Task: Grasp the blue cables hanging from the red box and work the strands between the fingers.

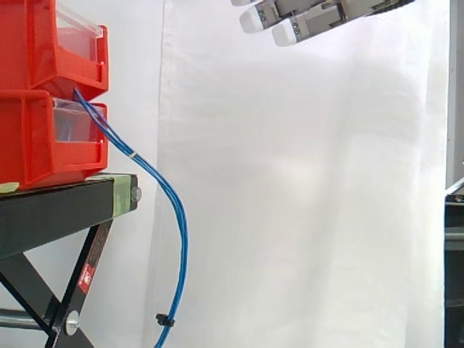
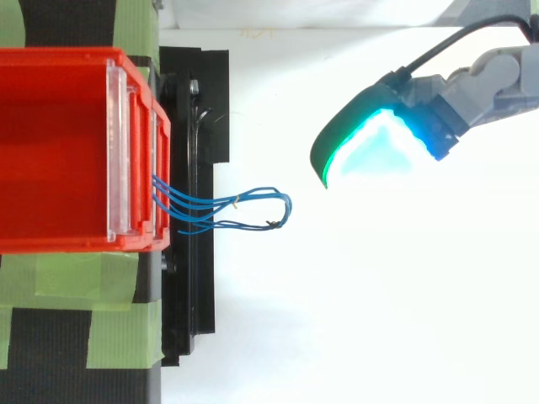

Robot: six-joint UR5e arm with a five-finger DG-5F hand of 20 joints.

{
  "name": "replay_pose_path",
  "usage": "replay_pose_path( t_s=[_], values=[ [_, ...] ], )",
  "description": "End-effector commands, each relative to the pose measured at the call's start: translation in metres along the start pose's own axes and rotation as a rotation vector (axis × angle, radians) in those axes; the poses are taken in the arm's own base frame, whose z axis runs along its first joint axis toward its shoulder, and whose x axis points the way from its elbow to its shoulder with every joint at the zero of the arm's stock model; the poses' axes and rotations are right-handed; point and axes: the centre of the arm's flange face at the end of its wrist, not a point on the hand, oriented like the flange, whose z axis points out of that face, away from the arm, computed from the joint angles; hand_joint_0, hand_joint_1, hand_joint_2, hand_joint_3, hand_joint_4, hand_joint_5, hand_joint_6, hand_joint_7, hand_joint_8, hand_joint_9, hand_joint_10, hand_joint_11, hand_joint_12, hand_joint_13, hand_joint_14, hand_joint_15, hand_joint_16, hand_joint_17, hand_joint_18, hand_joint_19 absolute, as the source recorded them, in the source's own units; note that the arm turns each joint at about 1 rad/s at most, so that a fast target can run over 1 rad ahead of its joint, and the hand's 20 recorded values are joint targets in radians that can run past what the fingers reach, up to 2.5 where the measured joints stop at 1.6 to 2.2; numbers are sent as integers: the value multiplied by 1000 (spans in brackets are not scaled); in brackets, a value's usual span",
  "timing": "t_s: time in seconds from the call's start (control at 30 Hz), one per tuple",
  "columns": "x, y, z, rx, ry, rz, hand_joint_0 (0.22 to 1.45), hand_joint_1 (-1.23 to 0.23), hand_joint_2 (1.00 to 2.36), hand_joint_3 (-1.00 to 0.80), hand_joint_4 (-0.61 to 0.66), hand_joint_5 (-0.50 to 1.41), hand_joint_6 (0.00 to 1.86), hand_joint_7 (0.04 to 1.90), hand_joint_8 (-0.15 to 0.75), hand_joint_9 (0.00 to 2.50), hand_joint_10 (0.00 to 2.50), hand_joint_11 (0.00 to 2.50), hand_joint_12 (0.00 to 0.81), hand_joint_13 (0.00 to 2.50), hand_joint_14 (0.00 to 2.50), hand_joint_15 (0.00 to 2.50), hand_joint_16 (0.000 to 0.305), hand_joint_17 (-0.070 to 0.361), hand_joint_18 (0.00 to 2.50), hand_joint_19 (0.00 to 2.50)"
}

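Observation:
A bundle of thin blue cables (image 1: 183, 239) comes out at the front of the lower of two stacked red boxes (image 1: 36, 138) and hangs in a curve down past the stand's edge. From above, the blue cables (image 2: 215, 204) reach out to the right of the red box (image 2: 59, 143) and loop back. My hand (image 1: 304, 22) is high at the upper right, well above and to the right of the cables, fingers straight and pointing left, holding nothing. In the top view the hand (image 2: 379, 143) glows cyan and green, apart from the cable loop.
The boxes rest on a black stand (image 1: 51, 210) with green tape (image 2: 67, 286) on its top. A small black tie (image 1: 165, 319) clips the cables low down. A white curtain (image 1: 304, 203) fills the background.

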Motion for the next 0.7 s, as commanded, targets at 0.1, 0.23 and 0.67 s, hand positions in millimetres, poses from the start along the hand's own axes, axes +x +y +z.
replay_pose_path(
  t_s=[0.1,0.23,0.67],
  values=[
    [0,1,0,-5,4,3,592,-256,1000,-1000,139,-494,5,666,284,0,2,0,361,0,3,181,72,161,0,177],
    [1,0,0,-1,6,17,594,-255,1000,-1000,139,-493,5,666,286,0,2,0,360,0,3,182,71,160,0,174],
    [0,0,0,0,5,34,596,-256,1000,-1000,139,-490,5,669,285,0,0,11,360,0,3,181,71,160,0,181]
  ],
)
